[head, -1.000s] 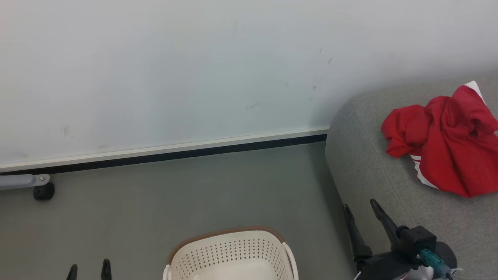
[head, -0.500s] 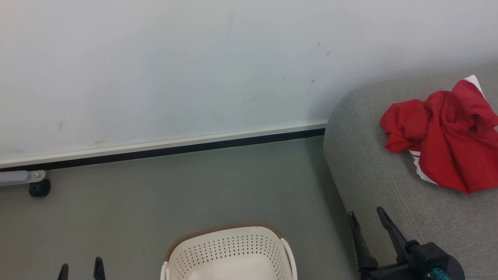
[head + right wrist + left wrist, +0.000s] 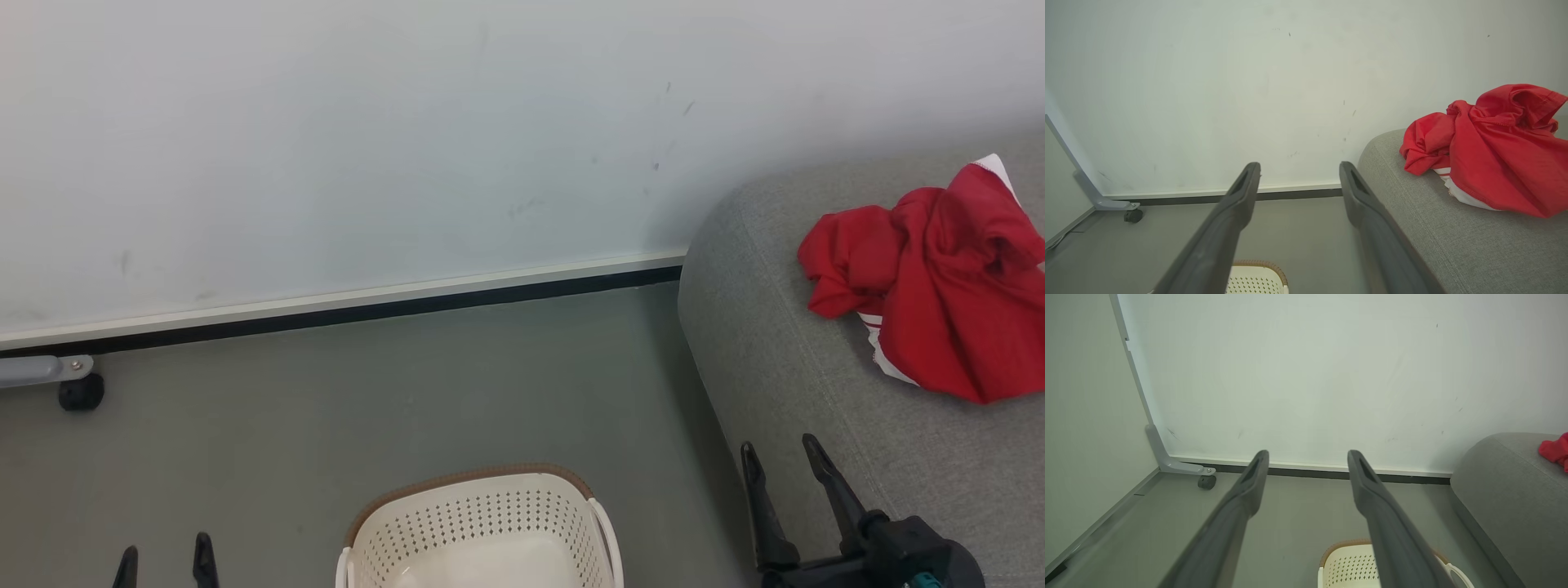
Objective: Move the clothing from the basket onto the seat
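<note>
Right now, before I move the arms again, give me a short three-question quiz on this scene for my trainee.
1. Where does the red clothing lie?
2. True or false: the right gripper is shut on the clothing.
3. Pick one. The part of the basket that can be seen holds: A) a red garment, B) nothing visible, C) a shoe.

Key
1. On the grey seat.
2. False: its fingers stand apart and hold nothing.
3. B.

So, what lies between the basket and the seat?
Bare grey floor separates the basket and the seat, as the head view shows.
</note>
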Controlling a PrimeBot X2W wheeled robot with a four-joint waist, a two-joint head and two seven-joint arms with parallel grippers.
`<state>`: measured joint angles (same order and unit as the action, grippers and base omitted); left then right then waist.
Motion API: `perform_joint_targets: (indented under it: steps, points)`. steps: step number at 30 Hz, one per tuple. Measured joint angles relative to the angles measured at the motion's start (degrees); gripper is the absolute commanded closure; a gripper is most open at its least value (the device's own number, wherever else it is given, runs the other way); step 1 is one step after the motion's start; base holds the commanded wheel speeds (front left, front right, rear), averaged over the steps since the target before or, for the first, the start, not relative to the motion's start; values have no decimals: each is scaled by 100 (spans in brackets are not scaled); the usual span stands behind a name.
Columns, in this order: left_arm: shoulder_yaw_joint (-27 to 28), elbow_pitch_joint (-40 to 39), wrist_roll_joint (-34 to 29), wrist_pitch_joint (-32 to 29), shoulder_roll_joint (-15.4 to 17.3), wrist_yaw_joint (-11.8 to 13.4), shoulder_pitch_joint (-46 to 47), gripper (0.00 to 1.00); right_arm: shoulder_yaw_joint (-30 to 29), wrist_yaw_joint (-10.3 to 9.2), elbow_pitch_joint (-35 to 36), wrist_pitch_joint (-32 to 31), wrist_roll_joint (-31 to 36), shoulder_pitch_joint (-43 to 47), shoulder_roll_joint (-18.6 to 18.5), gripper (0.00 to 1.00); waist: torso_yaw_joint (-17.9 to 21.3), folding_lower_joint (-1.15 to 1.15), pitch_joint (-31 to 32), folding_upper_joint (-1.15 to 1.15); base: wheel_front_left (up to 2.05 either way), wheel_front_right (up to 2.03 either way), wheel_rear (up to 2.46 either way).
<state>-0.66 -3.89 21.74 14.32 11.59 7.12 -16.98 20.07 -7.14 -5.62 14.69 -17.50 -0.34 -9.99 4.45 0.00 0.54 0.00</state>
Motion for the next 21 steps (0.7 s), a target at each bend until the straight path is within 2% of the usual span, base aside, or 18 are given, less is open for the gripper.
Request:
perform_joint_targets:
  steps: [12,13,21]
  points:
    - [2,-51,-116,0,-42,0,-7,0,-127,-1,112,0,153,8,73,0,-21,0,5,0,0,0,0]
    - [-5,2,-114,-8,-62,-5,0,100,-113,1,64,-2,155,8,78,100,-22,0,5,0,0,0,0]
    - [-47,339,-19,-64,-253,-25,4,100,-110,18,-270,-51,87,214,136,100,-26,0,1,0,0,0,0]
